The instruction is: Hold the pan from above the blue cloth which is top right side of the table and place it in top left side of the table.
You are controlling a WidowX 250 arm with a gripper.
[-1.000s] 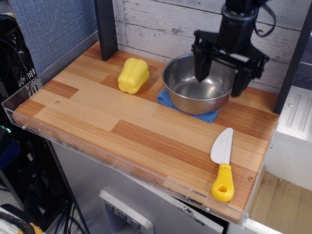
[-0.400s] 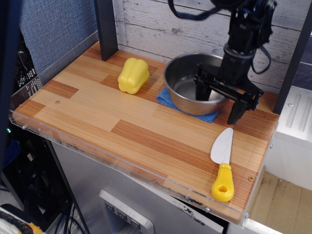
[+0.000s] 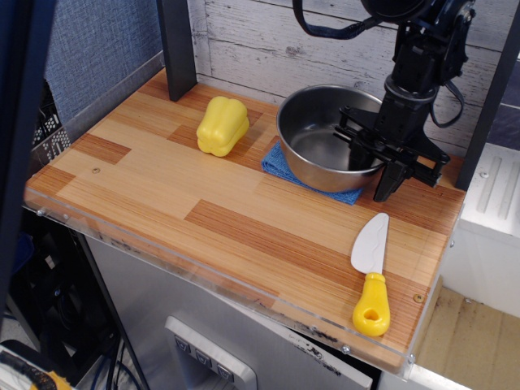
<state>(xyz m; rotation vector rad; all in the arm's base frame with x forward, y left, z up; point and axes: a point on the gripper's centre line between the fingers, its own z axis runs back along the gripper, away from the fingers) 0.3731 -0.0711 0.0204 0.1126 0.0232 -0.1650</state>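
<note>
Whitewashed plank wall [image 3: 268, 41] closes off the back, with a dark post [image 3: 176, 49] standing at the far-left corner of the table [image 3: 162, 195], whose striped wooden top runs out to a clear acrylic edge along the front and left. Most of the left half and the front strip of the board lie bare.

At the back right sits the pan [image 3: 325, 138], resting on the blue cloth [image 3: 280, 165], which peeks out under its left and front rim. The gripper [image 3: 376, 166] straddles the pan's right rim: one finger reaches down inside the bowl, the other drops outside to the board, jaws spread on either side of the wall; whether they press the steel I cannot tell.

Left of the pan, just apart from it, stands a yellow toy pepper [image 3: 221, 124]. Near the front right edge lies a toy knife [image 3: 370, 276], yellow handle toward the front.
</note>
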